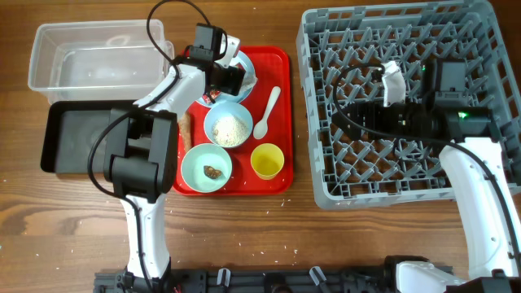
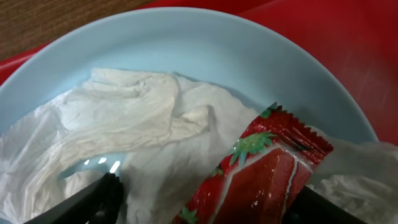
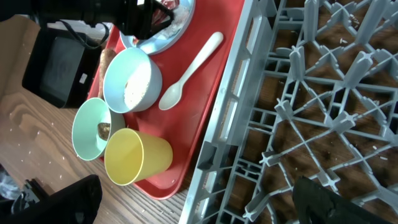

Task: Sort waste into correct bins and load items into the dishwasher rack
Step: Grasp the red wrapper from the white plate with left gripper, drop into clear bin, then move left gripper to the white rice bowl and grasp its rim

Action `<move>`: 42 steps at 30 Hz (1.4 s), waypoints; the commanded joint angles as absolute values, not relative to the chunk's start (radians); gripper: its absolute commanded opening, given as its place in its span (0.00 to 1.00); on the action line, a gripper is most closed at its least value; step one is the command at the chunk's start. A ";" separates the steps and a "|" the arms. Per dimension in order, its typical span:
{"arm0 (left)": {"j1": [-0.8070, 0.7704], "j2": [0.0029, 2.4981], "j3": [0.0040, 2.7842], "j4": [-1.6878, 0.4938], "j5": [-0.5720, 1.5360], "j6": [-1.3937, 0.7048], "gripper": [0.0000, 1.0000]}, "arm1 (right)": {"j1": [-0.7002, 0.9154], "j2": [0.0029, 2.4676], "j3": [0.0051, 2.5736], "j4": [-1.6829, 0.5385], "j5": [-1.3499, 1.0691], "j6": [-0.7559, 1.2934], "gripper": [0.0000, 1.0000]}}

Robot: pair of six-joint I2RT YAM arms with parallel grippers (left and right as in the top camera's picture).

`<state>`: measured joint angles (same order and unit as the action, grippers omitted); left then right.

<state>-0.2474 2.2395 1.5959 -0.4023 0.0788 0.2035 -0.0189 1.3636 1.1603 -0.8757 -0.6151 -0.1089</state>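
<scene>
My left gripper [image 1: 221, 77] is down over the pale plate [image 2: 205, 50] at the back of the red serving tray [image 1: 281, 98]. In the left wrist view its open fingers [image 2: 205, 205] straddle the red-and-white wrapper [image 2: 261, 168] and the crumpled white paper [image 2: 143, 118]. The pale blue bowl [image 1: 228, 126] holds rice-like crumbs. The teal bowl [image 1: 206, 167] holds a small brown lump. The yellow cup [image 1: 267, 160], the white spoon [image 1: 267, 114] and the brown stick [image 1: 186, 126] lie on the tray. My right gripper [image 1: 342, 112] hovers open and empty [image 3: 199, 199] over the left side of the grey dishwasher rack [image 1: 399, 106].
The clear tub [image 1: 98, 57] stands at the back left, with the black tray [image 1: 81, 134] just in front of it. Both are left of the red tray. The rack's left wall [image 3: 217, 124] runs close along the red tray's right edge.
</scene>
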 commanded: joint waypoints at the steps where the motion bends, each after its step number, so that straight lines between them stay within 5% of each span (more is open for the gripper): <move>1: -0.247 2.304 1.591 -0.414 0.092 0.206 0.28 | -0.019 1.365 1.174 -0.876 -0.601 -0.102 1.00; 2: -0.247 2.304 1.591 -0.410 0.092 0.206 0.09 | -0.019 1.365 1.174 -0.876 -0.601 -0.102 1.00; 3: -0.247 2.304 1.591 -0.410 0.092 0.201 0.04 | -0.019 1.365 1.174 -0.876 -0.601 -0.102 1.00; 8: -0.226 2.225 1.665 -0.432 0.092 0.032 0.04 | -0.019 1.365 1.174 -0.875 -0.598 -0.102 0.99; 15: -0.170 1.815 1.730 -0.614 0.054 -0.099 0.04 | -0.019 1.365 1.174 -0.864 -0.548 -0.105 0.92; 29: 0.150 2.038 1.730 -0.475 -0.013 -0.003 0.04 | -0.019 1.365 1.174 -0.854 -0.526 -0.105 0.93; 31: 0.155 2.079 1.730 -0.464 -0.013 -0.004 0.13 | -0.019 1.365 1.174 -0.855 -0.526 -0.105 0.92; 33: 0.155 2.102 1.730 -0.463 -0.018 -0.004 0.33 | -0.019 1.365 1.174 -0.854 -0.526 -0.105 0.92; 34: 0.155 2.104 1.730 -0.463 -0.017 -0.004 0.72 | -0.019 1.365 1.174 -0.854 -0.526 -0.105 0.93; 35: 0.155 2.104 1.730 -0.457 -0.017 -0.004 0.97 | -0.019 1.365 1.174 -0.854 -0.523 -0.105 0.93; 42: 0.151 1.961 1.730 -0.480 -0.001 -0.007 1.00 | -0.019 1.365 1.174 -0.823 -0.496 -0.105 0.96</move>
